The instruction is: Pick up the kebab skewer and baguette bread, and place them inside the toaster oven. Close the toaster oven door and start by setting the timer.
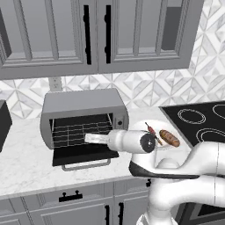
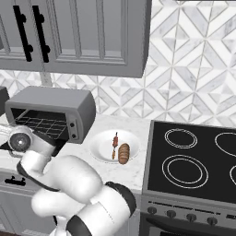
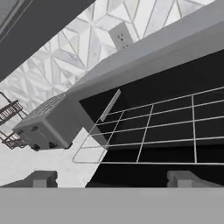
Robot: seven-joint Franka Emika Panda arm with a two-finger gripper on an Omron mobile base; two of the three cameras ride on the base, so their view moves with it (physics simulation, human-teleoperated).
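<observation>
The toaster oven (image 1: pixel 83 110) stands on the counter with its door (image 1: pixel 83 156) folded down flat and its wire rack (image 1: pixel 79 132) showing. My gripper (image 1: pixel 89 138) hovers over the door at the oven's mouth, pointing inward. In the hand view my gripper (image 3: pixel 114 179) is open with nothing between its fingertips (image 3: pixel 41 178), and the wire rack (image 3: pixel 153 127) lies straight ahead in the dark interior. To the right of the oven, a white plate (image 2: pixel 99 147) holds the kebab skewer (image 2: pixel 115 144) and, beside it, the baguette bread (image 2: pixel 124 153). Both lie apart from my gripper.
A black stovetop (image 2: pixel 193 161) borders the counter on the right, just past the plate. A black box appliance (image 1: pixel 3 123) sits at the far left. Upper cabinets (image 1: pixel 88 35) hang above the oven. My arm's elbow rises in front of the plate (image 1: pixel 173 151).
</observation>
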